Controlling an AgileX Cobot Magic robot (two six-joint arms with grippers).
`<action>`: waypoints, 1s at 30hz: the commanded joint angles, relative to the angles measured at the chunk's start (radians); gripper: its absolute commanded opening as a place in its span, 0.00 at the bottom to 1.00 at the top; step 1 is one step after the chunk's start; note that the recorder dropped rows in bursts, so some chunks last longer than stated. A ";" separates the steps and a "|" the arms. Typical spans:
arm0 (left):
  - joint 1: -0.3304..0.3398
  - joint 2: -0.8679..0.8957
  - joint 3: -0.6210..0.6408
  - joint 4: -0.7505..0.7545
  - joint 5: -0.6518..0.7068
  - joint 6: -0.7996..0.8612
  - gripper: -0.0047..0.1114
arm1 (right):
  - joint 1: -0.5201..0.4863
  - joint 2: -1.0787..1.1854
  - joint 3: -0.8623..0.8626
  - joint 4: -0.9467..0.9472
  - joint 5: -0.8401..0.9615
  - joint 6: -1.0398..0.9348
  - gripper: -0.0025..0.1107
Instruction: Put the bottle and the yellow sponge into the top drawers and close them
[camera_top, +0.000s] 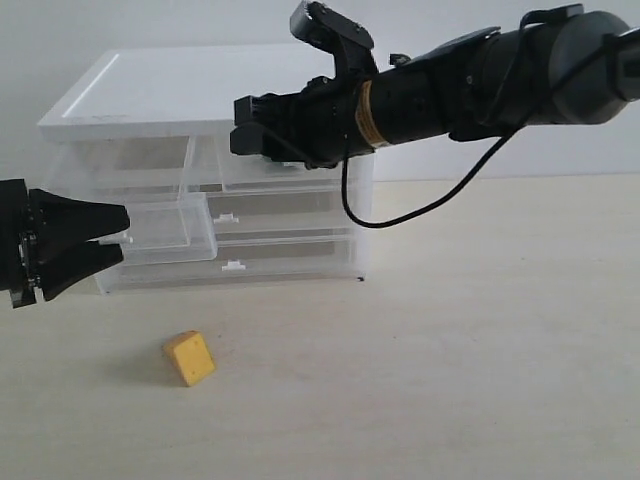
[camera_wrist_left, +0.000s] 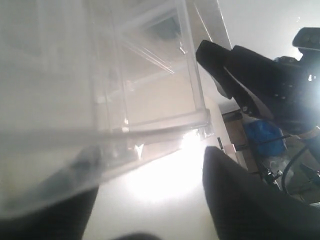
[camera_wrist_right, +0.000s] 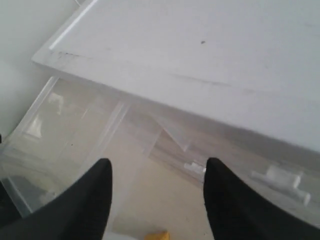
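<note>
Left gripper (camera_top: 122, 233): jaws wide apart, clamped on nothing, tips just beside the front of the pulled-out left drawer (camera_top: 165, 235). Right gripper (camera_top: 240, 128): jaws also apart and empty, hanging in front of the cabinet (camera_top: 200, 85) at top-drawer height, close to the right drawer (camera_top: 300, 178). Sponge (camera_top: 189, 358): on the table (camera_top: 450, 350) in front of the cabinet, well apart from both grippers. Bottle: not made out in any view (perhaps behind a cloudy drawer wall; cannot tell).

Judged risks from here:
1. Sponge small, soft and wedge-shaped, so liable to tip or squirt out of a pinch taken on the sloping faces.
2. Left drawer far out and light, so easy to knock askew with a careless push, or to shove the whole cabinet back.
3. 2 grippers working close together at the cabinet front, hence a chance of collision.
4. Drawer shut too soon, with the sponge left outside.

Exterior view alone: sponge whole, both grippers together, drawer overhang. Right wrist view alone: down past the cabinet's top edge into the open drawer, nothing plainly made out inside, plus a yellow sliver of sponge at the frame's edge. Left wrist view alone: drawer wall pressed close, right gripper beyond it, much lost in glare.
</note>
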 joint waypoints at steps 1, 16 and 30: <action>0.003 -0.016 0.003 -0.004 0.016 0.010 0.53 | -0.022 -0.057 0.072 -0.012 -0.013 0.000 0.46; 0.078 -0.081 0.110 0.030 0.016 0.032 0.53 | -0.028 -0.176 0.254 -0.012 -0.078 -0.069 0.46; 0.098 -0.088 0.158 0.106 0.016 0.115 0.53 | 0.083 -0.184 0.466 0.053 -0.038 -0.288 0.46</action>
